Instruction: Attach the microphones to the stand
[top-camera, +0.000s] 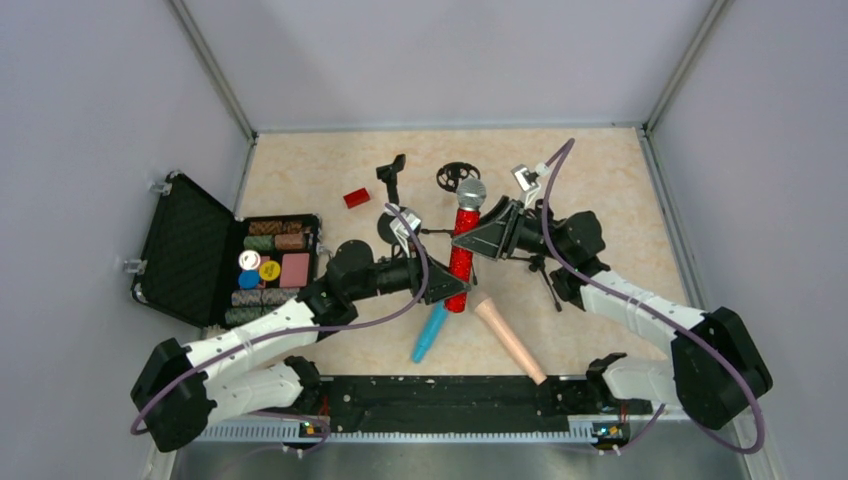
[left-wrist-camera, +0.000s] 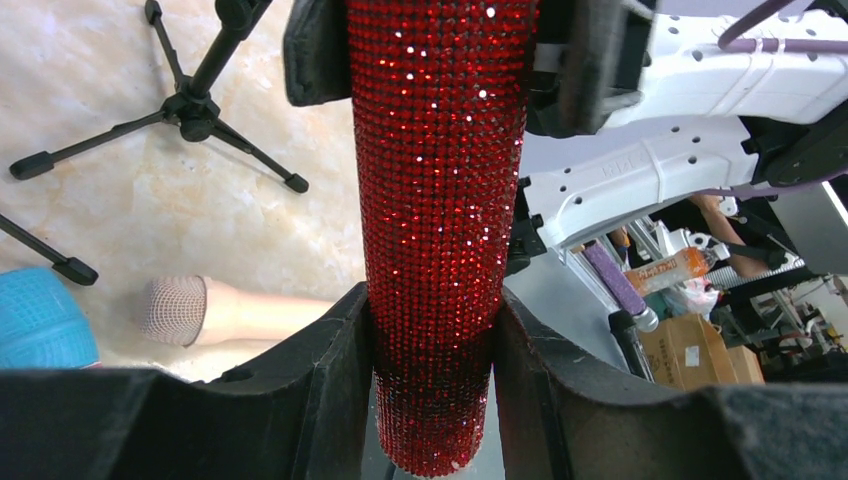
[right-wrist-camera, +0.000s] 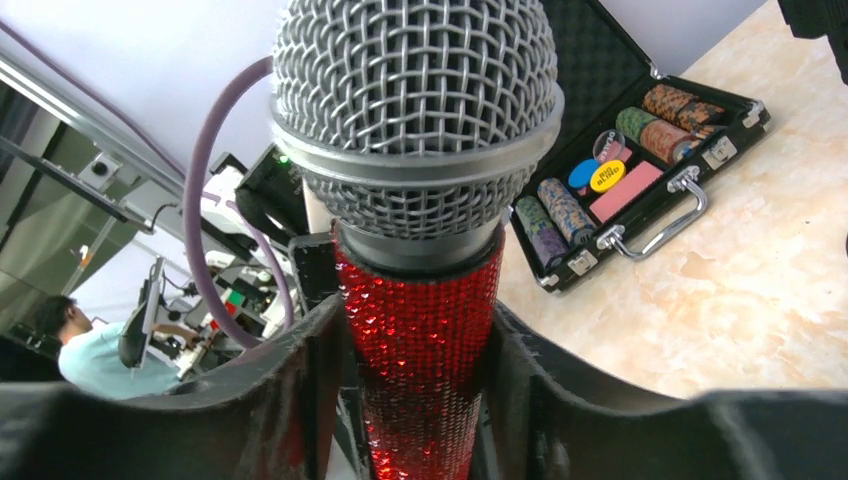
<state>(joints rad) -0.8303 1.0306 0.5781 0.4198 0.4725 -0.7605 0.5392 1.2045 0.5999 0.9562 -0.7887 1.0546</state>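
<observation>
Black fingers (left-wrist-camera: 330, 380) of the left gripper (left-wrist-camera: 432, 345) clamp the tail end of the red microphone (left-wrist-camera: 440, 180). The right gripper (right-wrist-camera: 420, 360) pinches the same barrel just under its grey mesh head (right-wrist-camera: 415, 110). Both sets of jaws are closed on it, and it sits mid-table in the top view. The blue microphone (top-camera: 430, 335) and pink microphone (top-camera: 510, 340) lie loose nearer the arm bases. The tripod stand (left-wrist-camera: 190, 105) is close by. Judgement: the body is rigid and probably head-heavy. Its hard glitter studs may skate on the pads, so grip the barrel, never the dentable mesh.
</observation>
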